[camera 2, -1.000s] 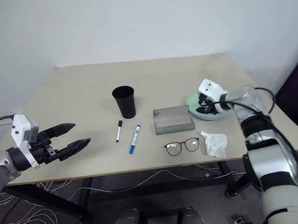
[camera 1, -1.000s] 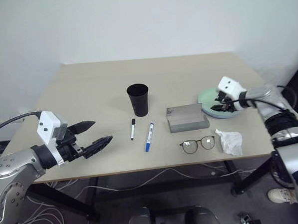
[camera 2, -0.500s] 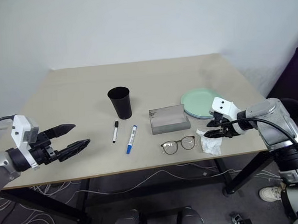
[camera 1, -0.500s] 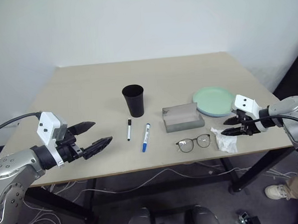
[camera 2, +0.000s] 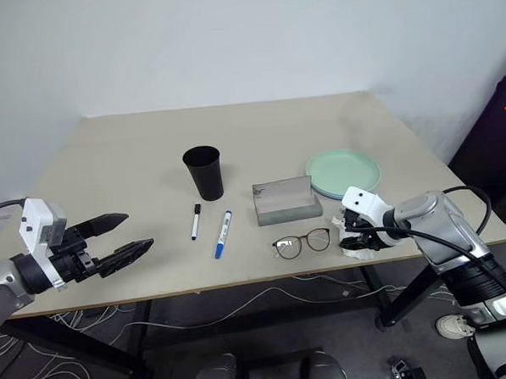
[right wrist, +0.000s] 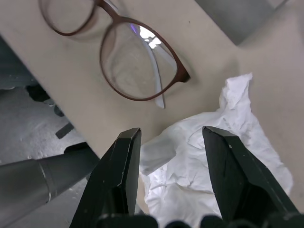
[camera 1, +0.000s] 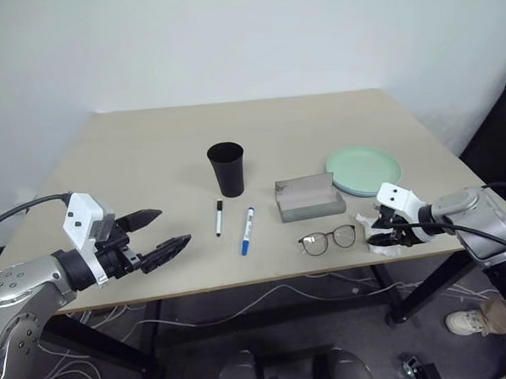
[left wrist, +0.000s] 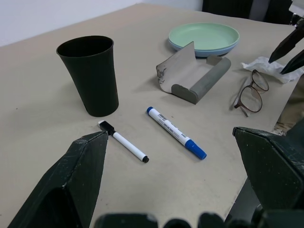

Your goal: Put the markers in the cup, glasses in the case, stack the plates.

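Note:
The black cup (camera 1: 226, 168) stands upright mid-table. In front of it lie the two markers, black-capped (camera 1: 219, 218) and blue-capped (camera 1: 246, 231), side by side. The grey case (camera 1: 309, 198) sits open to their right. Behind the case, the green plate (camera 1: 363, 168) rests on the blue plate (left wrist: 176, 45). The glasses (camera 1: 328, 238) lie near the front edge, beside a crumpled tissue (right wrist: 213, 142). My right gripper (camera 1: 383, 234) hangs open and pointing down over the tissue's edge, just right of the glasses. My left gripper (camera 1: 173, 227) hovers open and empty off the table's front left.
The table's front edge (camera 1: 266, 282) runs close to the glasses and tissue. Cables lie on the floor under the table. A white wall stands behind the far edge.
My right gripper has come back from over the plates and dropped toward the front edge, ending above the tissue beside the glasses. The left gripper has stayed put.

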You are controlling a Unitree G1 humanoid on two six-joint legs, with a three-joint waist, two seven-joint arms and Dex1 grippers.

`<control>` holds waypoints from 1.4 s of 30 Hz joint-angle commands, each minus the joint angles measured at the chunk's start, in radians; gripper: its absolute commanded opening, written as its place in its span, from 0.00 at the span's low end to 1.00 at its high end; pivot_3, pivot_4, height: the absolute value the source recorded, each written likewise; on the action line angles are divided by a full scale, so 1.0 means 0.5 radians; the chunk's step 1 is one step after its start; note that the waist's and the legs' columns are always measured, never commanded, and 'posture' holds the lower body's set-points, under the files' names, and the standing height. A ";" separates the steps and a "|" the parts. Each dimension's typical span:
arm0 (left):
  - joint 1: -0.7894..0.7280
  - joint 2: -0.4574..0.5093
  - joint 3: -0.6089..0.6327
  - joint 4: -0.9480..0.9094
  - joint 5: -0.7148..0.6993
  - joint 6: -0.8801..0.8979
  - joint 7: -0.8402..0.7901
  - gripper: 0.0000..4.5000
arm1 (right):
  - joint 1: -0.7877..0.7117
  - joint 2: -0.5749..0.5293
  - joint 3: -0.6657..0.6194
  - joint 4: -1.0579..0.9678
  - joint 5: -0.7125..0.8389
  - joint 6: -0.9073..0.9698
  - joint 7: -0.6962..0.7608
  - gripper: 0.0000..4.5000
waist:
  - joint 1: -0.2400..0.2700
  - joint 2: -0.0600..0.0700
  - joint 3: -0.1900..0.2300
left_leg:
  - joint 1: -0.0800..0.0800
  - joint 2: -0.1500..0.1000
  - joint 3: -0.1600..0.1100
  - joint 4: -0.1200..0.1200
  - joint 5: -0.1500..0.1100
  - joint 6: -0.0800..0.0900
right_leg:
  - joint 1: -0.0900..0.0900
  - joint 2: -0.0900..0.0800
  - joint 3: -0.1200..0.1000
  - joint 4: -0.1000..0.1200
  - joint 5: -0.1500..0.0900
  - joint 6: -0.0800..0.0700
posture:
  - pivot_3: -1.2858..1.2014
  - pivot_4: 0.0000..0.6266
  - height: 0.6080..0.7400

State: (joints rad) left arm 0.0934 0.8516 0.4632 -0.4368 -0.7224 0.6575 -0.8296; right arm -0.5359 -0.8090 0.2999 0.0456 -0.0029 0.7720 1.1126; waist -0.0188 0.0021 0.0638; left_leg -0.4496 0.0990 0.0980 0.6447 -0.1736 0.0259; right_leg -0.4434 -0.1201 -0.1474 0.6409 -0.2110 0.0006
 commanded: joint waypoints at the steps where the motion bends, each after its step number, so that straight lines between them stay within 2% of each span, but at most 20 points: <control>1: -0.033 0.040 0.063 -0.046 -0.018 -0.002 -0.001 1.00 | -0.036 -0.001 -0.002 0.043 -0.038 -0.048 -0.064 0.49 | 0.001 0.000 0.000 | 0.000 0.000 0.000 0.000 0.000 0.000 | 0.000 0.000 0.000 0.000 0.000 0.000 | 0.52 0.00 0.82; 8: -0.033 0.033 0.055 -0.051 -0.019 0.001 0.011 1.00 | -0.010 -0.011 0.061 0.069 -0.056 -0.109 -0.074 0.49 | 0.001 0.000 0.000 | 0.001 0.000 0.000 0.000 0.000 0.000 | -0.001 0.000 0.000 0.001 0.003 -0.004 | 0.52 0.00 0.82; 13: -0.030 0.026 0.054 -0.056 -0.017 0.000 0.018 1.00 | -0.024 -0.012 0.072 0.104 -0.056 -0.145 -0.059 0.15 | 0.002 -0.002 0.000 | 0.001 -0.003 0.000 0.001 -0.001 -0.003 | 0.000 -0.002 0.001 0.000 0.024 -0.005 | 0.52 0.00 0.82; 14: -0.029 0.026 0.054 -0.056 -0.018 -0.001 0.018 1.00 | -0.026 -0.012 0.075 0.108 -0.056 -0.153 -0.053 0.05 | 0.002 -0.002 0.000 | 0.001 -0.003 0.000 0.003 -0.002 -0.004 | 0.000 -0.002 0.002 0.000 0.032 -0.006 | 0.52 0.00 0.82; 15: -0.028 0.025 0.055 -0.057 -0.018 -0.002 0.019 1.00 | -0.027 -0.014 0.076 0.110 -0.055 -0.158 -0.048 0.01 | 0.002 -0.002 0.000 | 0.002 -0.003 0.000 0.003 -0.003 -0.005 | 0.000 -0.002 0.002 -0.001 0.033 -0.007 | 0.52 0.00 0.82; 20: -0.031 0.025 0.051 -0.050 -0.014 -0.009 0.021 1.00 | -0.066 -0.045 0.061 0.134 -0.059 -0.184 -0.001 0.01 | 0.001 -0.001 0.000 | 0.003 -0.003 -0.005 0.002 -0.005 -0.008 | -0.001 -0.001 -0.001 0.000 0.034 -0.009 | 0.52 0.00 0.82; 24: -0.041 0.029 0.044 -0.036 -0.008 -0.012 0.017 1.00 | -0.178 -0.185 0.023 0.154 -0.018 -0.269 0.215 0.01 | 0.003 0.001 0.002 | 0.003 -0.004 -0.004 0.002 -0.005 -0.008 | -0.001 -0.001 -0.001 0.000 0.034 -0.009 | 0.52 0.00 0.82; 29: -0.045 0.039 0.038 -0.019 0.007 -0.020 0.005 1.00 | -0.458 -0.246 -0.042 0.329 0.036 -0.455 0.392 0.01 | -0.002 0.002 0.002 | 0.005 -0.004 -0.005 0.003 -0.005 -0.008 | -0.001 -0.001 -0.001 0.000 0.034 -0.009 | 0.52 0.00 0.82; 33: -0.059 0.040 0.038 -0.004 0.013 -0.023 0.000 1.00 | -0.822 -0.074 -0.067 0.773 -0.032 -0.710 0.239 0.01 | -0.008 0.002 0.002 | 0.008 -0.004 -0.010 0.003 -0.006 -0.010 | -0.005 -0.001 -0.007 -0.001 0.034 -0.009 | 0.52 0.00 0.82; 35: -0.067 0.037 0.026 0.002 0.022 -0.028 0.000 1.00 | -0.974 0.069 -0.035 1.105 -0.136 -0.899 0.031 0.01 | -0.009 0.001 0.002 | 0.008 -0.004 -0.011 0.004 -0.006 -0.010 | -0.008 -0.001 -0.009 -0.001 0.035 -0.009 | 0.52 0.00 0.82; 42: -0.099 0.027 -0.007 0.007 0.028 -0.029 0.018 1.00 | -1.248 0.407 0.038 1.973 -0.394 -1.421 -0.434 0.01 | -0.001 0.001 0.002 | 0.009 -0.004 -0.006 0.009 -0.005 -0.011 | -0.007 0.000 -0.003 0.000 0.051 -0.016 | 0.52 0.00 0.82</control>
State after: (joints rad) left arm 0.0663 0.8575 0.4525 -0.4202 -0.7171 0.6569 -0.8240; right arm -1.1059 -0.6023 0.3300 0.9828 -0.1719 0.1185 0.9508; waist -0.0191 0.0027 0.0648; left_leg -0.4453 0.0969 0.0948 0.6488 -0.1762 0.0201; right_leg -0.4473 -0.1197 -0.1487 0.6408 -0.1852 -0.0075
